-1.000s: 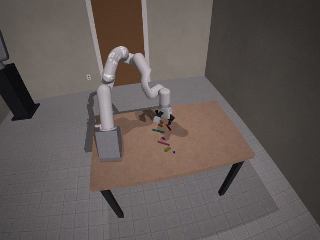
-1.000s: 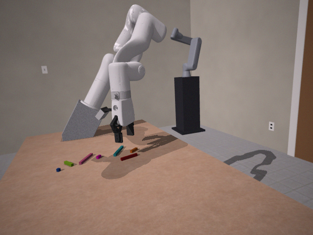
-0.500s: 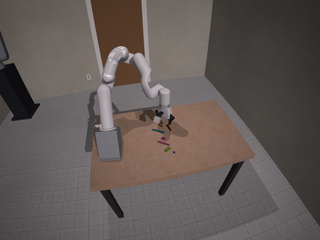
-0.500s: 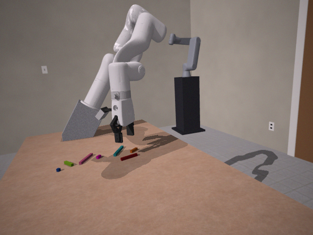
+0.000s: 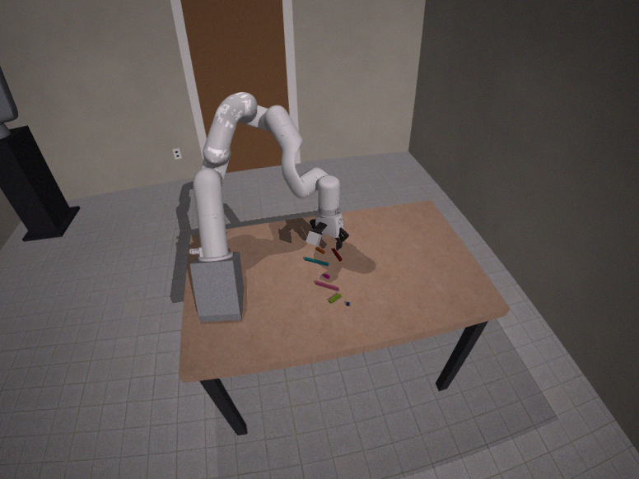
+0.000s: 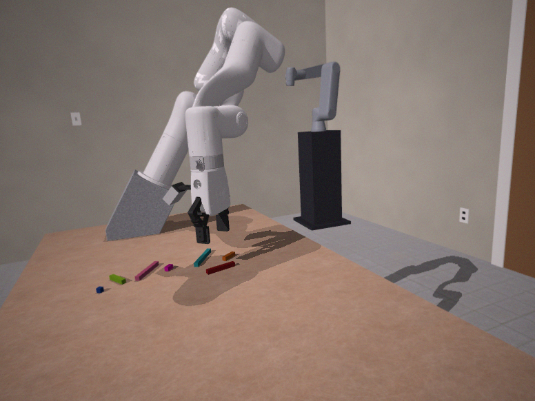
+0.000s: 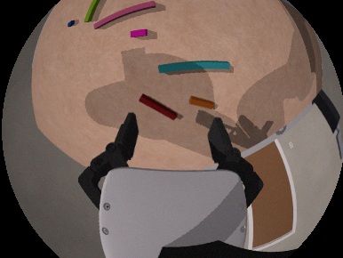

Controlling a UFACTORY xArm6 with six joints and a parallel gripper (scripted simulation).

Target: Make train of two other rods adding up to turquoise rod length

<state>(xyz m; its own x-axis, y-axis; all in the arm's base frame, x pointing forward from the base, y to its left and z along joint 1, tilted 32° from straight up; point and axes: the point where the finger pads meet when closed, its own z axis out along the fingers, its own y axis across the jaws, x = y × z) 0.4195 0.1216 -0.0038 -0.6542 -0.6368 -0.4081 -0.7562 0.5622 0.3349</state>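
The turquoise rod (image 5: pixel 315 261) (image 6: pixel 202 257) (image 7: pixel 194 67) lies flat on the brown table (image 5: pixel 412 267) (image 6: pixel 302 323) (image 7: pixel 236 17). Beside it lie a short orange rod (image 5: pixel 319 249) (image 6: pixel 228 255) (image 7: pixel 201 100) and a dark red rod (image 5: pixel 336 254) (image 6: pixel 220 267) (image 7: pixel 157 107). Further along lie a small magenta rod (image 5: pixel 325 276) (image 6: pixel 168 266) (image 7: pixel 139 33), a long pink rod (image 5: pixel 326 286) (image 6: pixel 146 270) (image 7: pixel 124 14), a lime rod (image 5: pixel 334 298) (image 6: pixel 117 279) (image 7: pixel 91 10) and a tiny blue rod (image 5: pixel 347 303) (image 6: pixel 99 289) (image 7: pixel 71 24). All rods lie apart. My gripper (image 5: pixel 330 241) (image 6: pixel 212 231) (image 7: pixel 174 124) is open and empty, hanging above the table just behind the red and orange rods.
The arm's grey base block (image 5: pixel 216 288) (image 6: pixel 134 207) stands on the table's far-left part, behind the rods. A black pedestal (image 6: pixel 319 172) with a grey arm stands on the floor beyond the table.
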